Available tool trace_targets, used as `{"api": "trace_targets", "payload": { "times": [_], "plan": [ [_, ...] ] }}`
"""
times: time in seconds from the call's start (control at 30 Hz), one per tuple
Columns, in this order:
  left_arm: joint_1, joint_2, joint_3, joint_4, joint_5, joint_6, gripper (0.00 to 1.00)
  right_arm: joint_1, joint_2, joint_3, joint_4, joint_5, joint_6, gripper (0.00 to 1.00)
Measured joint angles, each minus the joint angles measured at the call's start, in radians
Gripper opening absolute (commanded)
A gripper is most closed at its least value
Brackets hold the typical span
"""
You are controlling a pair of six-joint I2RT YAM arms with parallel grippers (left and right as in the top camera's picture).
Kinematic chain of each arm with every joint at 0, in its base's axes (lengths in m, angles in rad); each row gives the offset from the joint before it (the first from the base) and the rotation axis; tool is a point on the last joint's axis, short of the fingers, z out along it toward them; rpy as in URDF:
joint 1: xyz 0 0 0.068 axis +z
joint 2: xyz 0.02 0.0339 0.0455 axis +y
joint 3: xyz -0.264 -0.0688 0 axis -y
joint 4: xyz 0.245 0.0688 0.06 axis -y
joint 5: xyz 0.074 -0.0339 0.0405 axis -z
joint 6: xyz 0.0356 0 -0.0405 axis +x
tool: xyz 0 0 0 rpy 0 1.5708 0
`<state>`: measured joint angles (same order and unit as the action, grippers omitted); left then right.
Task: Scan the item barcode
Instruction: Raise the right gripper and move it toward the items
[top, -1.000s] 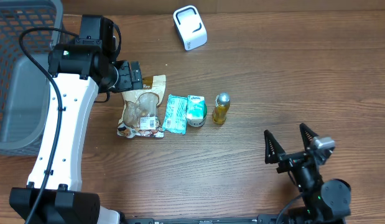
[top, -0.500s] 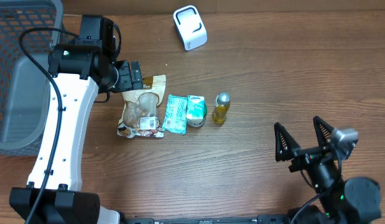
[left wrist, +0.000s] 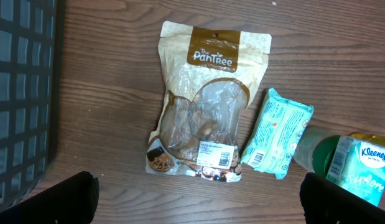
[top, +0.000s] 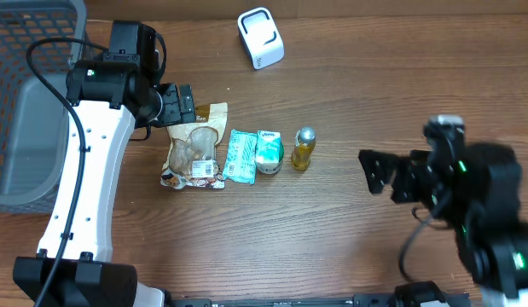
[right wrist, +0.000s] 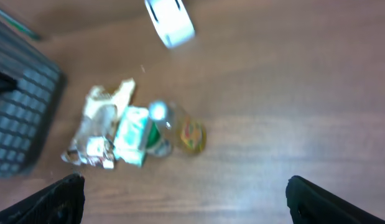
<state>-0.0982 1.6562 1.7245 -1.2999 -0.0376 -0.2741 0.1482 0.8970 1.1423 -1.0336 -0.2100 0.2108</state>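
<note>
Two tools, both spread apart, left tool (top: 185, 104) over snack pouch (top: 194, 149), right tool (top: 387, 177) well right of bottle (top: 304, 149)

Five items lie in a row on the bench (top: 374, 94). At the 9 o'clock end, a tan snack pouch (left wrist: 204, 99) with a clear window lies flat, face up, with a white sticker near its lower edge. Just beside it, toward 3 o'clock, a mint-green tissue pack (left wrist: 276, 134) lies close against a Kleenex pack resting on a green-lidded jar. Next comes a small yellow bottle (top: 304, 149) with a silver cap. The white scanner (top: 260, 37) sits well apart, toward 12 o'clock.
</note>
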Motion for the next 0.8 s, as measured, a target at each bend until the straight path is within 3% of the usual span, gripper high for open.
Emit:
{"api": "trace_targets", "payload": {
  "times": [0.27,0.8],
  "plan": [
    [0.000,0.000,0.000,0.000,0.000,0.000,1.00,0.000,0.237,0.004,-0.019,-0.027,0.000,1.00],
    [0.000,0.000,0.000,0.000,0.000,0.000,1.00,0.000,0.262,0.004,-0.022,-0.039,0.000,1.00]
  ]
}}
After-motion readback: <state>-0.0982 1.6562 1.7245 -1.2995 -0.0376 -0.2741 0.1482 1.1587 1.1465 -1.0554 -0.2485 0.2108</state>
